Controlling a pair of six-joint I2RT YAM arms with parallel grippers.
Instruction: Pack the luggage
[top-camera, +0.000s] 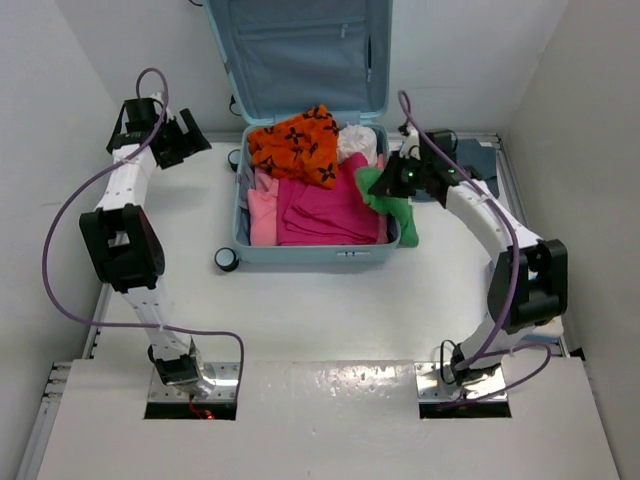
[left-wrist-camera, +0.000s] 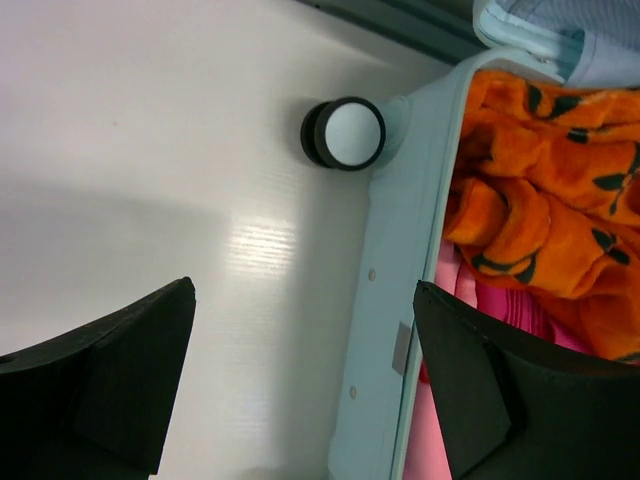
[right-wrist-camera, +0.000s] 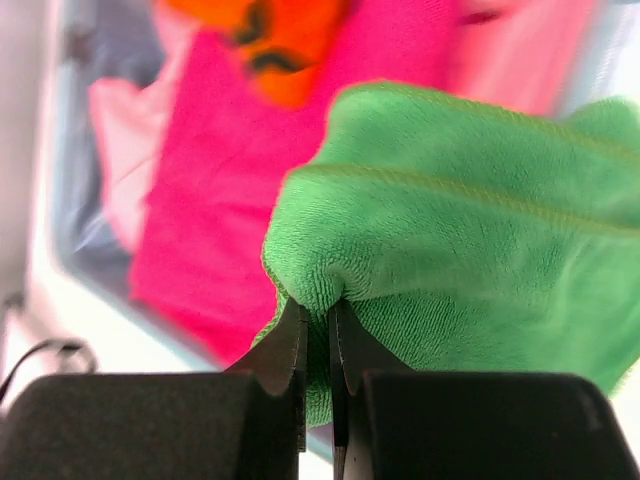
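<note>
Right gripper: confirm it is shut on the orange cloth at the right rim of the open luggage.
Wrong colour: the right gripper is shut on the green cloth, as the right wrist view shows. It is at the right rim of the open luggage.

We are looking down on the open luggage (top-camera: 310, 253) lying on the white tabletop (top-camera: 330, 310), its lid (top-camera: 300, 50) standing up at the back. An orange patterned cloth (top-camera: 295, 145) is lying over a magenta cloth (top-camera: 320, 212) and a pale pink cloth (top-camera: 262, 215). Our right hand (top-camera: 390, 180) is meeting a green cloth (top-camera: 395, 212) that is draping over the right rim. Our left hand (top-camera: 188, 135) is hovering above the tabletop, well to the left of the luggage.
</note>
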